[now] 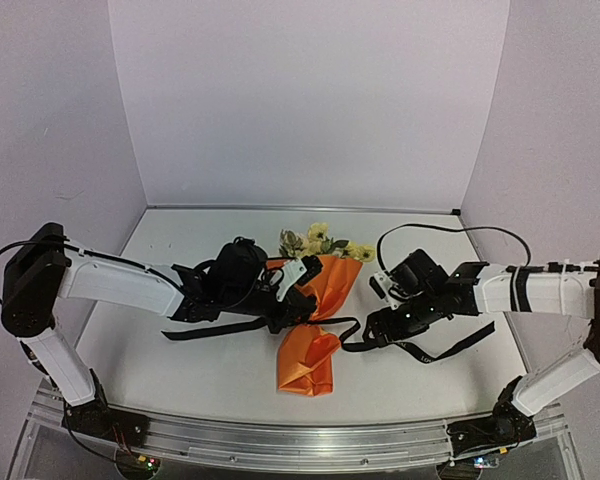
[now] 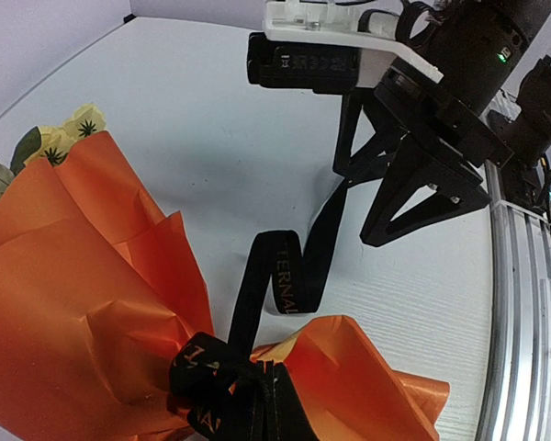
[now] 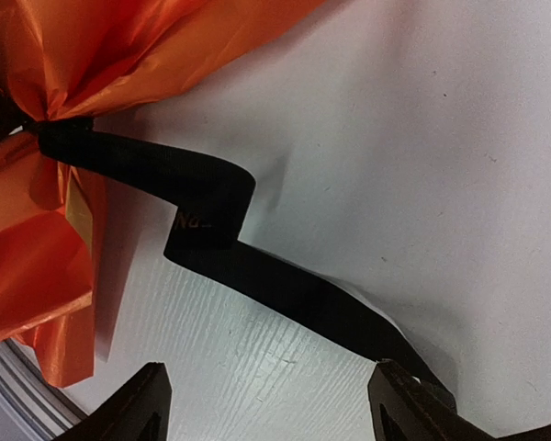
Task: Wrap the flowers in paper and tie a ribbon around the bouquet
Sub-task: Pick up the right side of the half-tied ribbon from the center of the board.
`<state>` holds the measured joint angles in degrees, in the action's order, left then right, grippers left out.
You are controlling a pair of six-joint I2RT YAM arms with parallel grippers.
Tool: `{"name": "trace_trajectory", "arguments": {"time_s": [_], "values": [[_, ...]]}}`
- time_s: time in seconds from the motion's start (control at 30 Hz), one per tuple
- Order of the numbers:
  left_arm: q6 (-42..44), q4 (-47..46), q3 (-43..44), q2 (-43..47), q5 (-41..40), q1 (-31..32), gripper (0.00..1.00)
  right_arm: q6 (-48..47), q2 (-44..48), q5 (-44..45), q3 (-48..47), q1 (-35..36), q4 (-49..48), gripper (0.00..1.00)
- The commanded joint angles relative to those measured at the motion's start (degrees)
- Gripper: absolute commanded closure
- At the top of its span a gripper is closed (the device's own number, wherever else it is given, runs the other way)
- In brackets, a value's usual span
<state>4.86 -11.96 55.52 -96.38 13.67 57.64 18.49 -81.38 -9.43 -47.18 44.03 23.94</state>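
Observation:
The bouquet (image 1: pixel 315 330) lies mid-table, a cone of orange paper (image 2: pixel 64 294) with the pale yellow flowers (image 1: pixel 320 240) at its far end. The black ribbon (image 1: pixel 210 328) is cinched round its waist. One tail trails left and another runs right under my right arm. My left gripper (image 2: pixel 262 409) is shut on the ribbon (image 2: pixel 285 271) at the knot, against the paper. My right gripper (image 3: pixel 271 404) hangs open just above the table, right of the bouquet. The ribbon (image 3: pixel 257 266) runs from the orange paper (image 3: pixel 37 248) to its right fingertip (image 3: pixel 409 404), with nothing between the fingers.
Pale walls close in the table at the back and on both sides. An aluminium rail (image 1: pixel 300 440) runs along the near edge. In the left wrist view my right arm (image 2: pixel 422 119) stands close beyond the ribbon loop.

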Motion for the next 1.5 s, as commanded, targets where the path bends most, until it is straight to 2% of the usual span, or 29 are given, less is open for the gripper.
{"name": "trace_trajectory", "arguments": {"time_s": [0.0,0.1,0.2,0.3,0.37,0.47,0.6,0.7,0.9,1.2,1.33,1.47], "values": [[-0.5,-1.6,0.5,2.1,0.9,-0.5,1.00,1.4,-0.8,1.3,0.8,-0.5,-4.6,0.21],[-0.5,-1.7,0.2,2.9,1.8,-0.7,1.00,4.1,0.8,4.5,2.5,-2.6,-3.5,0.21],[-0.7,-1.8,0.1,2.9,3.3,-0.9,1.00,7.8,3.5,8.5,2.7,-4.1,2.1,0.23],[-0.5,-0.9,1.0,2.3,4.7,-0.9,1.00,17.5,4.4,10.6,0.2,-4.2,10.6,0.27],[0.0,-0.6,1.4,2.2,4.8,-0.9,1.00,25.5,4.1,10.4,-0.7,-4.1,13.4,0.30],[0.8,-0.6,2.1,1.9,5.3,-0.9,1.00,36.4,2.4,10.1,-2.6,-3.7,15.7,0.28],[1.7,-0.1,3.0,1.3,6.1,-1.1,1.00,41.9,0.3,14.9,-6.7,0.6,17.8,0.28],[2.0,0.3,2.8,1.6,7.0,-1.1,1.00,47.7,-1.6,17.3,-6.5,1.8,17.5,0.27],[2.7,0.9,0.7,4.0,7.7,-1.4,1.00,58.0,-5.9,18.5,-3.8,2.2,10.9,0.30],[3.6,2.0,-0.1,5.0,8.4,-1.5,1.00,65.5,-13.0,20.9,-2.8,2.1,3.9,0.34],[4.0,2.5,-0.7,5.9,8.4,-1.6,1.00,66.3,-12.7,23.0,-0.6,2.0,3.4,0.41],[4.4,2.7,-1.1,5.9,8.9,-1.7,1.00,64.8,-11.3,25.5,2.0,0.9,3.4,0.61]]}}
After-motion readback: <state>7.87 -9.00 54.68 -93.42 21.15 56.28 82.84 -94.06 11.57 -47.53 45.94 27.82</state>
